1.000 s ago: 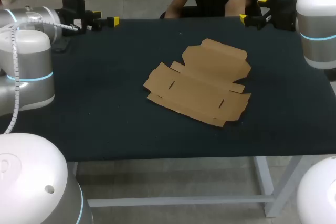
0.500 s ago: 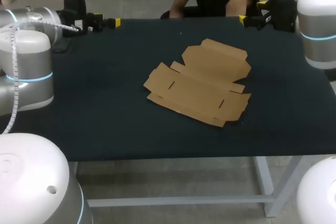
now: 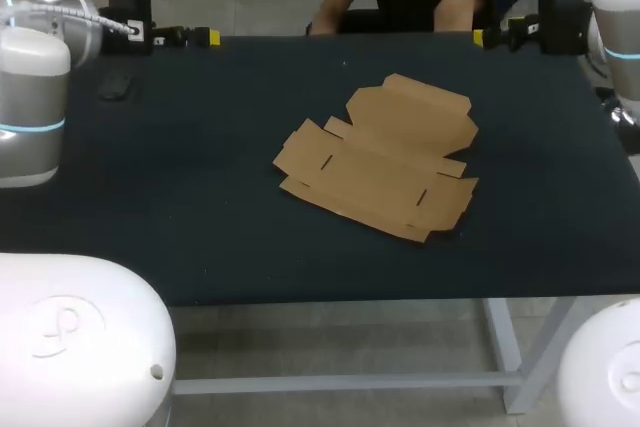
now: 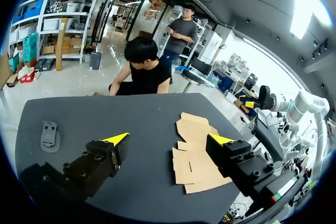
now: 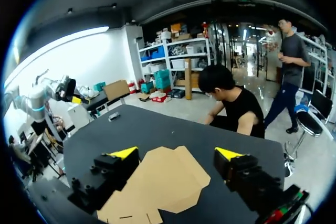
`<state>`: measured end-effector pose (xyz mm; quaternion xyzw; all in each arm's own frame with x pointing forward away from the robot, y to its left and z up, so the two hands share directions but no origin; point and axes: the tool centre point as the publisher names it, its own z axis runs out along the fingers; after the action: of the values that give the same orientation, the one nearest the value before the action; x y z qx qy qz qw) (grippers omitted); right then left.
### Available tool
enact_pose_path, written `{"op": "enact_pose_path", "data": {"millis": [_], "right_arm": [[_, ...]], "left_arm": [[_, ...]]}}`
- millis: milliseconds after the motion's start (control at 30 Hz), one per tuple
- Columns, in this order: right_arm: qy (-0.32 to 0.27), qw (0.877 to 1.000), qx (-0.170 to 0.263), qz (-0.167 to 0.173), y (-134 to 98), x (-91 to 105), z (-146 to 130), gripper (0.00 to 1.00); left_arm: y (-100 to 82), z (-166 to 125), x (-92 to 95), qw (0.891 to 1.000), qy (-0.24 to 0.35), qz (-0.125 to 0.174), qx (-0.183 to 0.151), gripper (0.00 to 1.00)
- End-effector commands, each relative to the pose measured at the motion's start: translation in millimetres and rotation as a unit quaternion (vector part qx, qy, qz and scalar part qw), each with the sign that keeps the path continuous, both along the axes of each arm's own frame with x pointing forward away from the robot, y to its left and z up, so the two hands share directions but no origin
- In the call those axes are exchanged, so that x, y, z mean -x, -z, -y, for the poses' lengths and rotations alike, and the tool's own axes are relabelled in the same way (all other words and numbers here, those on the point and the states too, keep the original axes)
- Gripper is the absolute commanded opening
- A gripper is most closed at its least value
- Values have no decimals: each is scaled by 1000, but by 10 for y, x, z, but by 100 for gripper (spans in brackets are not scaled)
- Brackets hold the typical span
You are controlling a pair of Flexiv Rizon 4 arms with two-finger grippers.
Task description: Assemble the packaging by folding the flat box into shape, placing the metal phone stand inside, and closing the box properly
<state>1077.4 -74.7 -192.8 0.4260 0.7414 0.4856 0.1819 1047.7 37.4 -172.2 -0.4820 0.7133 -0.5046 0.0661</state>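
The flat brown cardboard box (image 3: 380, 159) lies unfolded in the middle of the dark table, flaps spread out. It also shows ahead of my left gripper as the box (image 4: 197, 150) and under and ahead of my right gripper as the box (image 5: 160, 182). A small dark grey phone stand (image 3: 115, 84) lies near the far left corner, seen too as the stand (image 4: 49, 135) and as the stand (image 5: 114, 116). My left gripper (image 3: 205, 37) hangs open over the far left edge, and the same gripper (image 4: 170, 138) holds nothing. My right gripper (image 3: 485, 38) is open at the far right edge, and it (image 5: 176, 152) is empty too.
The black table (image 3: 200, 207) has bare cloth all around the box. Its front edge runs across the lower part of the head view. Both arm bodies stand at the table's left and right sides.
Both arms have drawn outward: the left gripper slid a little left, the right gripper a little right. The box and the stand have not moved.
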Motion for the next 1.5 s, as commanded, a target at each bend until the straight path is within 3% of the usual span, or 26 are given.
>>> {"op": "enact_pose_path", "data": {"millis": [33, 200, 567, 600, 667, 1233, 1267, 1367, 1500], "right_arm": [[0, 998, 22, -60, -28, 104, 38, 100], [10, 993, 9, -116, 56, 216, 71, 100], [42, 974, -41, -219, 195, 452, 210, 100], [41, 973, -44, -223, 199, 467, 219, 100], [36, 975, -17, -216, 198, 540, 234, 100], [36, 975, -17, -216, 198, 540, 234, 100], [36, 975, -17, -216, 198, 540, 234, 100], [36, 975, -17, -216, 198, 540, 234, 100], [79, 960, -6, -267, 291, 576, 167, 100]], "left_arm": [[-25, -56, 64, 995, 29, -81, -47, 100], [19, -62, 125, 990, 29, -127, -53, 100], [107, -99, 258, 981, 15, -187, -57, 100], [112, -101, 264, 979, 14, -195, -56, 100], [163, -83, 323, 973, 12, -210, -90, 100], [163, -83, 323, 973, 12, -210, -90, 100], [155, -77, 257, 970, 17, -231, -80, 100], [198, -61, 183, 965, 16, -253, -67, 100], [281, -61, 203, 962, 9, -264, -66, 100]]}}
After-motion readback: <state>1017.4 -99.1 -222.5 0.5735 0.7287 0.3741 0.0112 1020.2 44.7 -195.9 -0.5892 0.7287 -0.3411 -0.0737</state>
